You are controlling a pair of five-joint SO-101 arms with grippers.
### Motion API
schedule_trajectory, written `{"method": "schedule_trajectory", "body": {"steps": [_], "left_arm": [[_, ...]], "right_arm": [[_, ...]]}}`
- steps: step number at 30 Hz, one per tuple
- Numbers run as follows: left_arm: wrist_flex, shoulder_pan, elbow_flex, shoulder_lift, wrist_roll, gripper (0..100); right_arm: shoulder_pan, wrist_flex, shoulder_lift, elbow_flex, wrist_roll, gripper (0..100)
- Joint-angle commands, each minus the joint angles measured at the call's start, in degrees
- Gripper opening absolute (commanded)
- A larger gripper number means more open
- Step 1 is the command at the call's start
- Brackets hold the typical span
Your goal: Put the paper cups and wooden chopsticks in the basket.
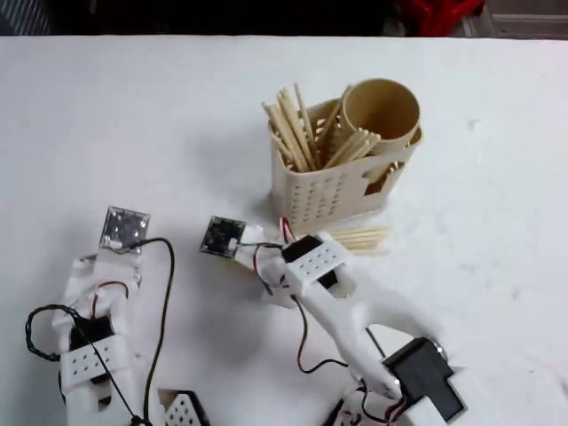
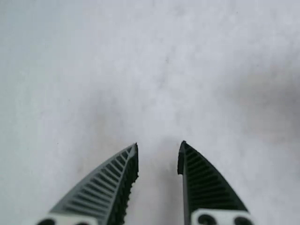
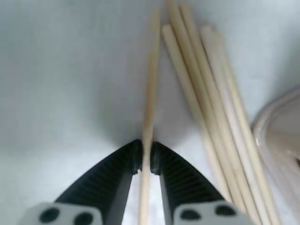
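A cream slotted basket (image 1: pixel 330 193) stands on the white table, holding a tan paper cup (image 1: pixel 382 108) and a bundle of wooden chopsticks (image 1: pixel 297 129). More chopsticks (image 1: pixel 364 237) lie flat on the table along the basket's near wall. In the right wrist view my right gripper (image 3: pixel 146 157) is shut on one chopstick (image 3: pixel 150 93), just beside the several loose ones (image 3: pixel 206 108). The basket's rim (image 3: pixel 281 145) curves in close by. My left gripper (image 2: pixel 158 157) stands open over bare table, with nothing between its fingers.
The right arm (image 1: pixel 319 266) sits directly in front of the basket, with red and black wires trailing. The left arm (image 1: pixel 93 328) is at the near left corner with a black cable looping beside it. The dark far table edge (image 1: pixel 177 34) runs behind.
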Motion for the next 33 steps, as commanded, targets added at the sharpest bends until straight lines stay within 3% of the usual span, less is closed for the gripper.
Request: {"method": "schedule_trajectory", "body": {"steps": [1,8,14,20,24,28,33], "left_arm": [[-1.14,0.84,-0.18,-0.66,0.26,15],[-1.14,0.84,-0.18,-0.66,0.26,15],[-1.14,0.84,-0.18,-0.66,0.26,15],[-1.14,0.84,-0.18,-0.66,0.26,15],[-1.14,0.84,-0.18,-0.66,0.26,15],[-1.14,0.84,-0.18,-0.66,0.26,15],[-1.14,0.84,-0.18,-0.66,0.26,15]], "right_arm": [[1.01,2.42,-7.34,-0.44,-3.69,1.6],[1.01,9.27,-31.16,-2.55,-10.11,1.6],[5.05,9.36,-44.35,-17.76,-19.96,1.7],[12.62,9.10,-41.10,-36.84,-29.71,1.7],[14.64,-0.22,-35.03,-41.32,-34.64,1.7],[15.60,-13.32,-28.09,-41.23,-34.90,1.8],[15.69,-18.77,-20.26,-41.23,-34.99,1.8]]}}
